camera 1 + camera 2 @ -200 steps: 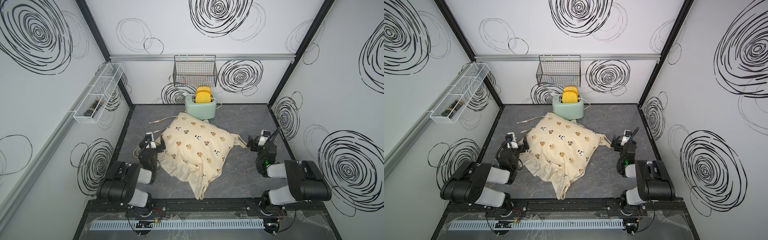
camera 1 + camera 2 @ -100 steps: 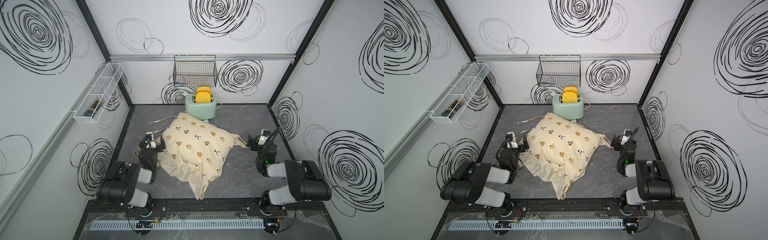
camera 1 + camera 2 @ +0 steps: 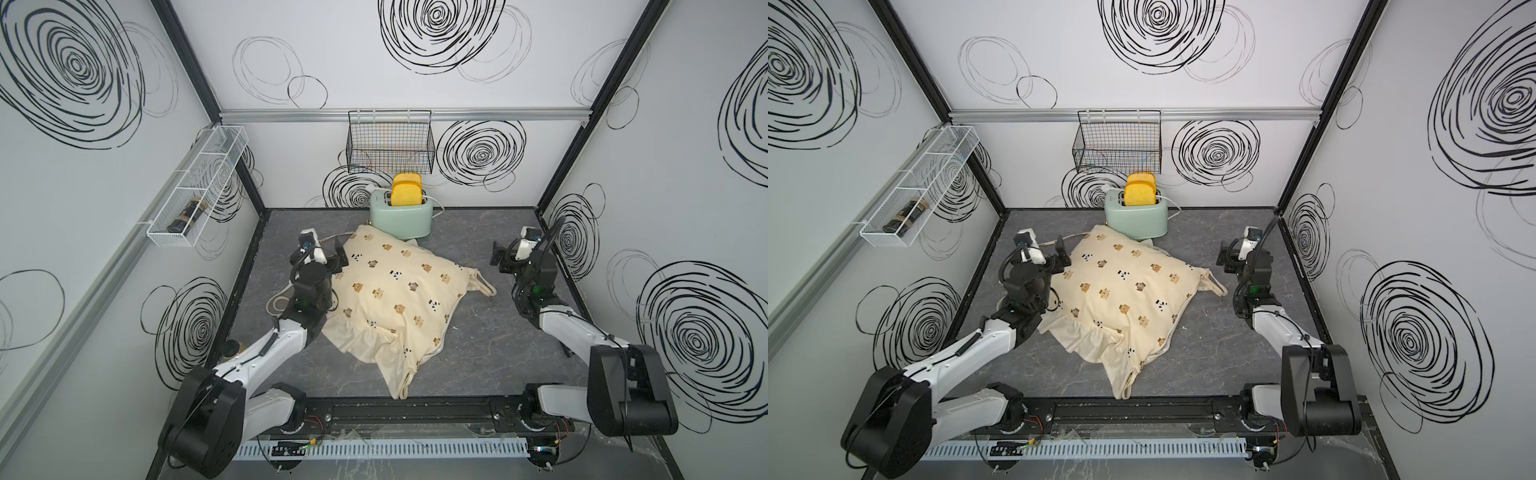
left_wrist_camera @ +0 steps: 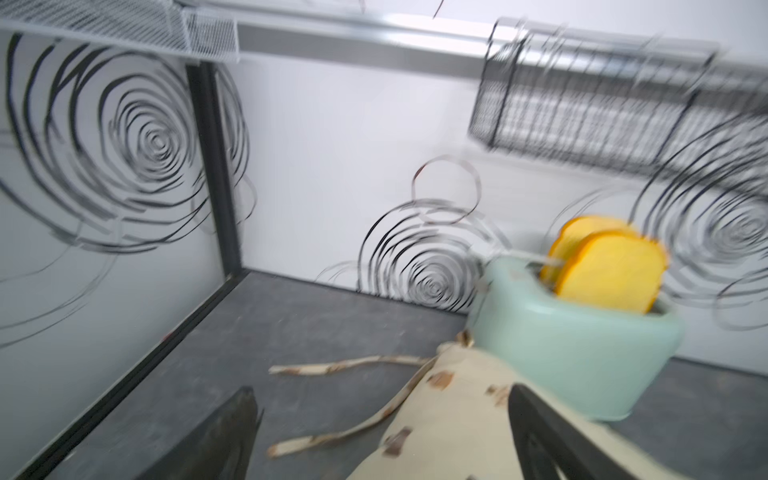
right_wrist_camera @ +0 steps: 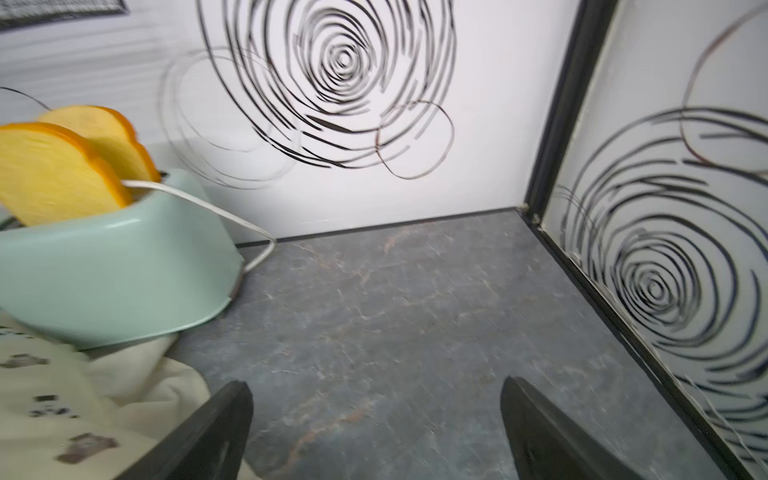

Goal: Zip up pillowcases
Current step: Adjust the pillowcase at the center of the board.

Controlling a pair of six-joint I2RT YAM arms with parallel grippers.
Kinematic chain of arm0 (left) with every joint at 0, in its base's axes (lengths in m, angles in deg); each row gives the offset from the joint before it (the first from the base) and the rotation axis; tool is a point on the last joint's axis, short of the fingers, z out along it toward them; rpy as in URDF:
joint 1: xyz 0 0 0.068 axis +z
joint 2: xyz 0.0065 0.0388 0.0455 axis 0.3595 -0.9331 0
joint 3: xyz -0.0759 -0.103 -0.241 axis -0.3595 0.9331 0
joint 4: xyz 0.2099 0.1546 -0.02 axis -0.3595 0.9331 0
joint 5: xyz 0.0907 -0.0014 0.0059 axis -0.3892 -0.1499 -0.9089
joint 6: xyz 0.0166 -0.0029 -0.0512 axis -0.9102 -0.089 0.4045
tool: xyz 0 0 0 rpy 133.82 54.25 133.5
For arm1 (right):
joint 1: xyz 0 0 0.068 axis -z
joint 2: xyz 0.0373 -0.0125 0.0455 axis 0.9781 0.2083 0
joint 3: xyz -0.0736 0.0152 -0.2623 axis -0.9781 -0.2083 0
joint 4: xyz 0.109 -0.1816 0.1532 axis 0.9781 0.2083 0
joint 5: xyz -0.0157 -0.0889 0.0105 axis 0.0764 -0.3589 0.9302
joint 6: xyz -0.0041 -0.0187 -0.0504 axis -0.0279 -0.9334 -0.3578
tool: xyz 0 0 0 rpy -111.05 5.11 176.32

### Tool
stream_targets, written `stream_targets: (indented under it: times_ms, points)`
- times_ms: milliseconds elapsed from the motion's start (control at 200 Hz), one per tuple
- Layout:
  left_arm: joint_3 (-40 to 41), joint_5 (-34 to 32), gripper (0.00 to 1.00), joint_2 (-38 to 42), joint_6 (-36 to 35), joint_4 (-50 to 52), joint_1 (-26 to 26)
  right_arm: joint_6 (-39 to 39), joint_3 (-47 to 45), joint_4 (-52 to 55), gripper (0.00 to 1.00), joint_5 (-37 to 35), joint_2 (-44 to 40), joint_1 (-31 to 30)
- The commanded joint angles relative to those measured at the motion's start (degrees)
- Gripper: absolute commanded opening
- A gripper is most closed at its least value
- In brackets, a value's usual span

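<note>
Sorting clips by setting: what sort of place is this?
Probably a robot lab booth, not a home: swirl-marked panel walls box in the tabletop, the left arm and right arm are mounted on a front rail, and a toaster and pillow sit as props.

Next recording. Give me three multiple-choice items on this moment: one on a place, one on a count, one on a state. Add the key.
1. Where does the toaster stand?
A. In the front left corner
B. By the back wall, beyond the pillowcase
C. On top of the pillowcase

2. How many yellow toast slices stick out of the toaster?
A. Two
B. One
C. Four

3. What state is the right gripper in?
A. Shut on the pillowcase
B. Shut on a toast slice
C. Open over bare table

Key:
1 B: both top views show the toaster at the back wall.
2 A: two slices stand side by side.
3 C: in the right wrist view its fingers stand apart with only table between them.
</note>
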Motion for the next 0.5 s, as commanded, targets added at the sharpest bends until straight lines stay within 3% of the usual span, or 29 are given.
stream_targets:
  times_ms: [0, 80, 260, 405, 495]
  points:
    - [-3.2, 2.7, 0.96, 1.8, 12.5, 27.5, -7.6, 1.9, 3.6, 25.4, 0.98, 3.9, -1.5, -6.8]
    - [-1.0, 8.8, 0.96, 5.5, 18.4, 32.4, -11.8, 3.6, 4.2, 33.1, 0.99, 7.8, -3.6, -10.2]
    - [8.1, 24.0, 0.99, 12.3, 30.1, 32.8, -13.8, 6.4, 0.6, 39.9, 0.73, 16.0, -9.2, -17.3]
    - [15.7, 32.8, 0.98, 7.7, 34.3, 21.0, -12.5, 10.2, -3.0, 37.5, 0.64, 18.1, -8.4, -20.1]
    - [16.0, 37.5, 0.98, 1.6, 33.7, 15.0, -9.8, 11.7, -3.8, 36.2, 0.63, 19.7, -4.7, -20.3]
